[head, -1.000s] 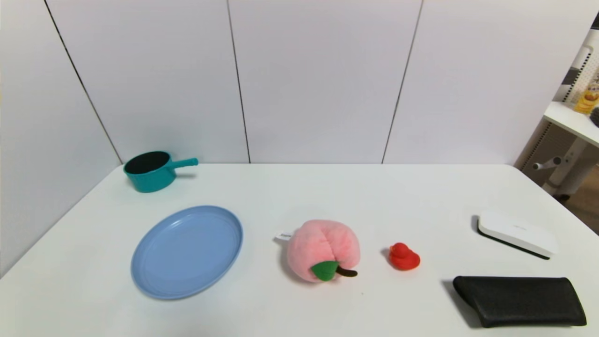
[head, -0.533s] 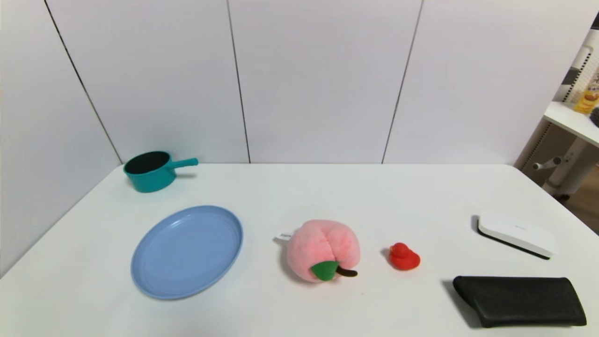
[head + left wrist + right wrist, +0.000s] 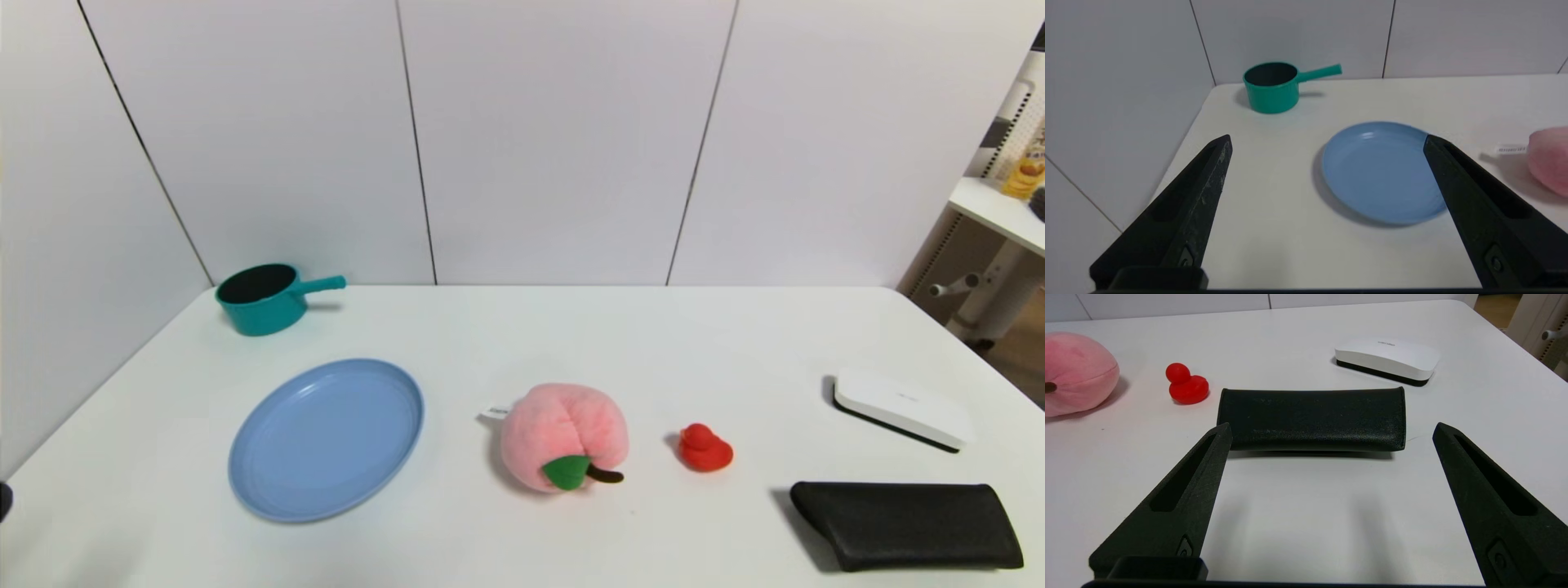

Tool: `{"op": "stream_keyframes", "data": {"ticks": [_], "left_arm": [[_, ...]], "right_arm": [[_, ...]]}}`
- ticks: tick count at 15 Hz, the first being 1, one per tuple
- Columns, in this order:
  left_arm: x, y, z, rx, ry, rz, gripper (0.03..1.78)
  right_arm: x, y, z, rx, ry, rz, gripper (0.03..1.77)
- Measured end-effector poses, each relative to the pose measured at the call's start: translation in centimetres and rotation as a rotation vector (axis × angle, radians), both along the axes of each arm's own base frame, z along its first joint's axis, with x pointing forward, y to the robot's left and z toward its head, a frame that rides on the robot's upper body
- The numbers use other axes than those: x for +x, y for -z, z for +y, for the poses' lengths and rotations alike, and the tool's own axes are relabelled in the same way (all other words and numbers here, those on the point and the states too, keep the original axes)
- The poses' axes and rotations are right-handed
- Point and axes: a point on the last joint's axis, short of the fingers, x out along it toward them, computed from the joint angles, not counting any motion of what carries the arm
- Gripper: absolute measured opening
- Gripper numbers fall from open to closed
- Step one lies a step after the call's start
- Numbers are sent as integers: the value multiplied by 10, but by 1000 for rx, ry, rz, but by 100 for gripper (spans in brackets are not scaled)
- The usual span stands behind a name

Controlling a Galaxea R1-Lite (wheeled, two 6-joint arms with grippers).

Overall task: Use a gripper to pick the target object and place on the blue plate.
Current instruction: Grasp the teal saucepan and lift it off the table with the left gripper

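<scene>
My black left gripper (image 3: 1327, 139) above worktop's left side, fingers spread wide, nothing between. Round teal saucepan (image 3: 263, 300) stands at white rectangular worktop's (image 3: 457, 351) far left corner. Black right gripper (image 3: 1333, 426) parked near right edge.

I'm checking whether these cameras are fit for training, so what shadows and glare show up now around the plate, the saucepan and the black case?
Head view: a small highlight on the plate, faint shadow under the saucepan's handle; left wrist view: darker shadow beside the plate; right wrist view: dark shadow along the black case, soft sheen on its surface.
</scene>
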Motion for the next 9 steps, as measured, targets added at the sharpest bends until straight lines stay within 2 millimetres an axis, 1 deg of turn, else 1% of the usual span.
{"op": "stream_keyframes", "data": {"ticks": [2,4,5,7,8,9], "left_arm": [[18,-40,0,2,-2,-10,169],[41,-80,1,3,-14,-10,169],[57,-101,2,6,-21,-5,169],[89,-137,4,14,-34,19,169],[108,-151,5,16,-39,51,169],[125,-161,7,18,-43,81,169]], "right_arm": [[0,0,0,0,0,0,170],[0,0,0,0,0,0,170],[0,0,0,1,0,0,170],[0,0,0,0,0,0,170],[0,0,0,0,0,-1,170],[0,0,0,0,0,0,170]]}}
